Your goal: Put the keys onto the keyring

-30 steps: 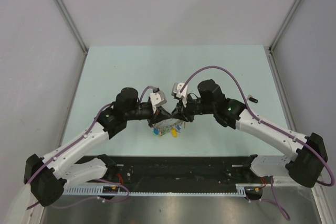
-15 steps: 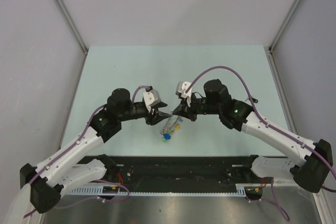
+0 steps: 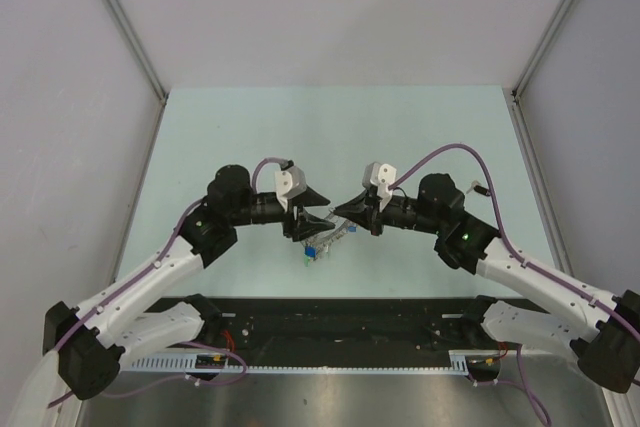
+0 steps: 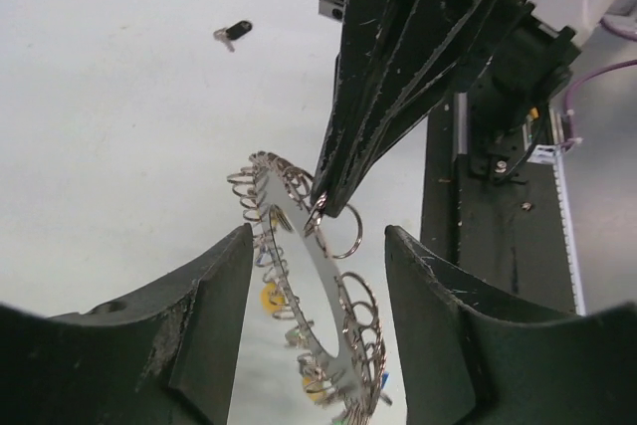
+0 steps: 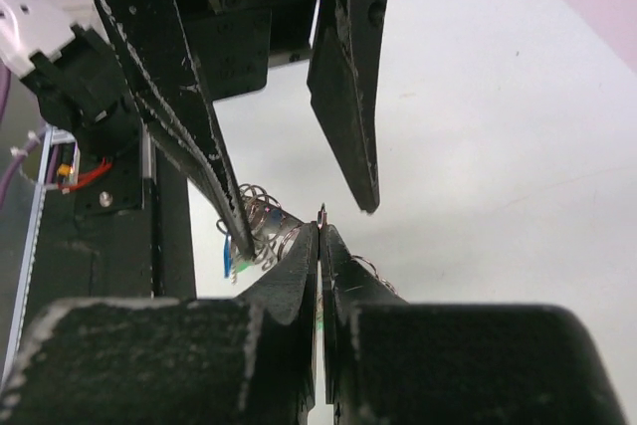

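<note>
The keyring [image 4: 299, 266], a grey metal ring rimmed with small wire loops, hangs in the air on edge. My right gripper [image 5: 320, 231] is shut on its upper rim, and its black tips [image 4: 324, 196] reach down onto it in the left wrist view. My left gripper [image 4: 318, 246] is open, one finger on each side of the ring and not touching it. Keys with yellow [image 4: 269, 298] and blue [image 4: 383, 380] heads dangle from the loops. From above, both grippers [image 3: 305, 219] [image 3: 347, 213] meet over the keyring [image 3: 325, 240]. A black key [image 4: 231, 33] lies apart on the table.
The black key [image 3: 483, 188] lies to the right, behind the right arm. The dark base rail [image 3: 340, 322] with cables runs along the near edge of the pale green table [image 3: 250, 137]. Grey walls close in the sides and back.
My left gripper has opened and let go of the keyring. My right gripper has shut on the ring's rim, and that arm has risen a little with the ring hanging from it.
</note>
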`<move>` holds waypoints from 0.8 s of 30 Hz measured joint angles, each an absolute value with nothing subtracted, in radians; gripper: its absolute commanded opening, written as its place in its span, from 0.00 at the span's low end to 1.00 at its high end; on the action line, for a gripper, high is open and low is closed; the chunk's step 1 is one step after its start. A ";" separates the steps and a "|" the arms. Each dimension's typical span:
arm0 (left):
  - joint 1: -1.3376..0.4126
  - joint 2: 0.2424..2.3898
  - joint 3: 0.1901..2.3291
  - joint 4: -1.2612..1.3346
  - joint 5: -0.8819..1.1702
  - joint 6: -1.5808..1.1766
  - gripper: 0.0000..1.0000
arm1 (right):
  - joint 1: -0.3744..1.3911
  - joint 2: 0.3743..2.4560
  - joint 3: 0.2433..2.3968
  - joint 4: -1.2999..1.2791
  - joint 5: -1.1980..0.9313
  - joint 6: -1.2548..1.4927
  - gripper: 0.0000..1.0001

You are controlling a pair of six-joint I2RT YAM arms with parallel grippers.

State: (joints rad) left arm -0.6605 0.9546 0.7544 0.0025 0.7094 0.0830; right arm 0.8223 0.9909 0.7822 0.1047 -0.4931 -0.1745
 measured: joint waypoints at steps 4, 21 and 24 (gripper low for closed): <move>-0.661 0.968 0.747 0.065 0.763 0.027 0.60 | 0.822 0.976 0.743 0.207 -0.495 -0.135 0.00; -0.656 0.948 0.708 0.209 0.794 -0.130 0.62 | 0.800 0.949 0.658 0.388 -0.488 -0.056 0.00; -0.645 0.902 0.702 0.206 0.717 -0.124 0.60 | 0.794 0.926 0.657 0.388 -0.494 -0.052 0.00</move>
State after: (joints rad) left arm -0.6449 0.9016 0.7021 0.2062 0.7166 -0.1238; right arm 0.7940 0.9257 0.6567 0.3882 -0.4938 -0.0521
